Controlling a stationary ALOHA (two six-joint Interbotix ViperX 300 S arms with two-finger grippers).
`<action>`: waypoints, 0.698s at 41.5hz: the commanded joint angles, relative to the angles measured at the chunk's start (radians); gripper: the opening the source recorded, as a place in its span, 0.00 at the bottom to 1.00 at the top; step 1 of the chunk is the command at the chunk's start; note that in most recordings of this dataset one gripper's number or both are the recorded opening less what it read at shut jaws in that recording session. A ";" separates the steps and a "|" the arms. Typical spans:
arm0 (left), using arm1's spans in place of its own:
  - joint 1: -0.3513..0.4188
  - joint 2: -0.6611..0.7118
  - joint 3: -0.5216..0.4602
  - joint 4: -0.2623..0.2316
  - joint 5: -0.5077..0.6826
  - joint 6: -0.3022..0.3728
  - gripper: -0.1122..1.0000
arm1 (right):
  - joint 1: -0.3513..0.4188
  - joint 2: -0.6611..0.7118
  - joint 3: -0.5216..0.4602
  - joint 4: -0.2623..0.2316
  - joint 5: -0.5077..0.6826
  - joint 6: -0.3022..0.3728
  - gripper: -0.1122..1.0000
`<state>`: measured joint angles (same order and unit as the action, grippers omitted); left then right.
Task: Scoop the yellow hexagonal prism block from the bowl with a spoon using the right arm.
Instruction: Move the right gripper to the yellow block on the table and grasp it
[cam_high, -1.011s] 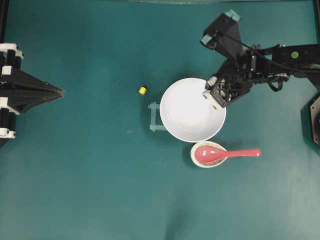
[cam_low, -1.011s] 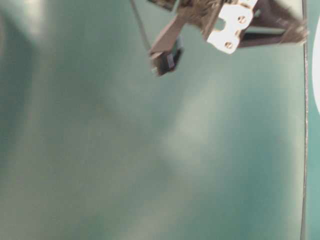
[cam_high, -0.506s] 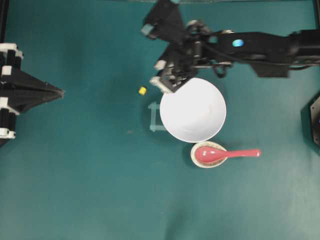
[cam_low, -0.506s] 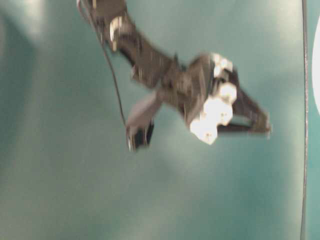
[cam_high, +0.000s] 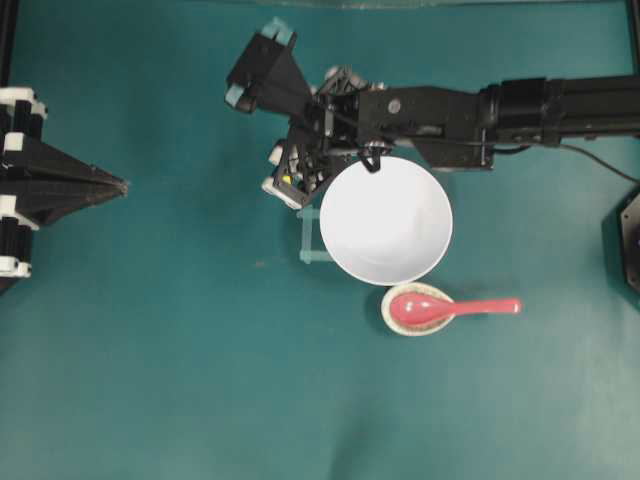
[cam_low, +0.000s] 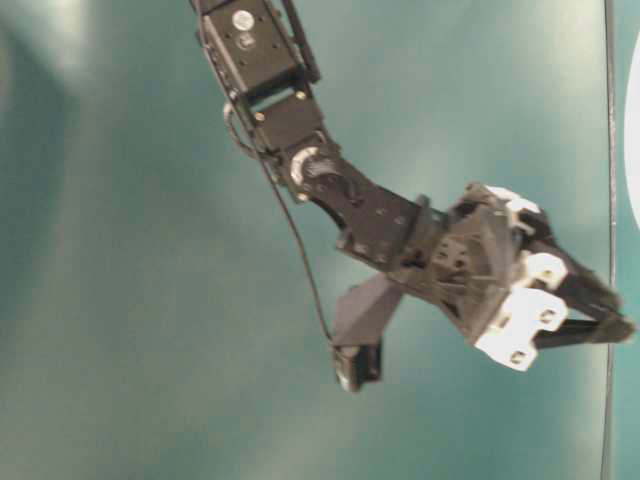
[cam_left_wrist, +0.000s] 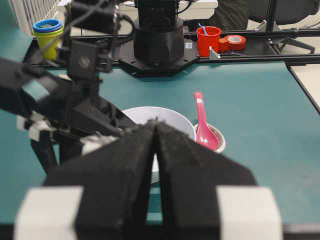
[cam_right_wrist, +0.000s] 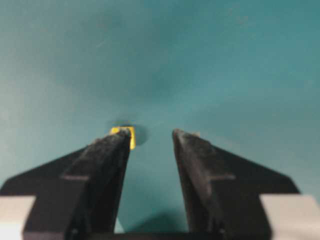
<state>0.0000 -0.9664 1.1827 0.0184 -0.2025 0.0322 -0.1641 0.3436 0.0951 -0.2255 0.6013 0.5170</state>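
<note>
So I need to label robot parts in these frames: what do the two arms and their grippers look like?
The right arm is black and boxy, with thin black cables, white gripper blocks and a teal-tipped wrist camera housing. Its right gripper has dark, rough-padded wedge fingers. The left gripper looks alike: black textured fingers on white blocks.

One white bowl (cam_high: 386, 220) is sitting on the table (cam_high: 150, 350), and one pink-red spoon (cam_high: 450, 307) is lying in one speckled oval rest (cam_high: 417, 322). One tiny yellow block (cam_right_wrist: 124, 133) is showing, just at the tip of the right arm's jaws. Two robot arms are showing: the right arm (cam_high: 480, 105) and the left arm (cam_high: 45, 185). At the far edge, in the left wrist view, one red cup (cam_left_wrist: 208, 41), one roll of red tape (cam_left_wrist: 234, 42) and one stack of cups (cam_left_wrist: 48, 34) are standing.
</note>
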 joint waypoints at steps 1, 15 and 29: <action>0.000 0.008 -0.015 0.003 -0.009 0.002 0.10 | 0.012 -0.015 -0.021 0.012 -0.017 -0.002 0.52; 0.000 0.008 -0.015 0.003 -0.020 0.002 0.10 | 0.026 0.031 -0.021 0.055 -0.032 -0.006 0.53; 0.002 0.008 -0.015 0.003 -0.020 0.002 0.10 | 0.028 0.069 -0.032 0.087 -0.063 -0.041 0.54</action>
<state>0.0000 -0.9664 1.1827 0.0184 -0.2117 0.0322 -0.1396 0.4341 0.0874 -0.1411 0.5476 0.4786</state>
